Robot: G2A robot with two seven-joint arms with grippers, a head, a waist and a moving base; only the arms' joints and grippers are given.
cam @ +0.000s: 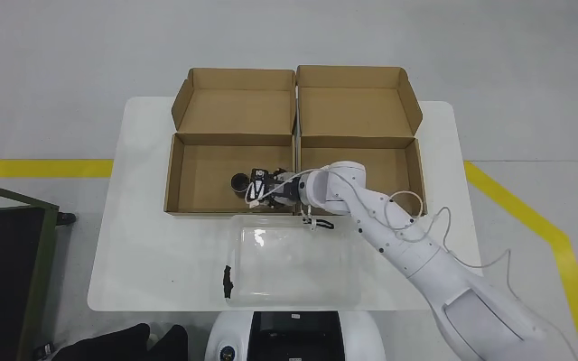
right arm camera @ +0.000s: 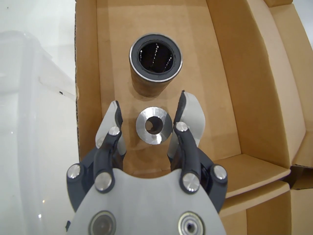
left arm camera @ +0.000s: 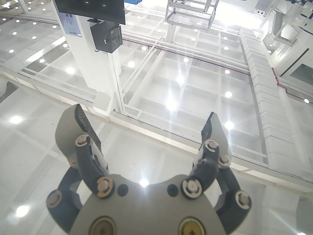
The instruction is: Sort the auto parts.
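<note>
White table [cam: 135, 253]; in the left cardboard box [right arm camera: 220, 50] the right gripper [right arm camera: 149, 98] is spread around a metal ring [right arm camera: 156, 136], near a dark cylinder [right arm camera: 149, 86]; the left gripper [left arm camera: 144, 110] gapes wide.

2 boxes [cam: 199, 176] [cam: 404, 162], 1 brg [right arm camera: 155, 62], 1 bushing [right arm camera: 154, 124], 1 bin [cam: 298, 266]

Brown box [right arm camera: 156, 13], silver ring [right arm camera: 163, 133]
</note>
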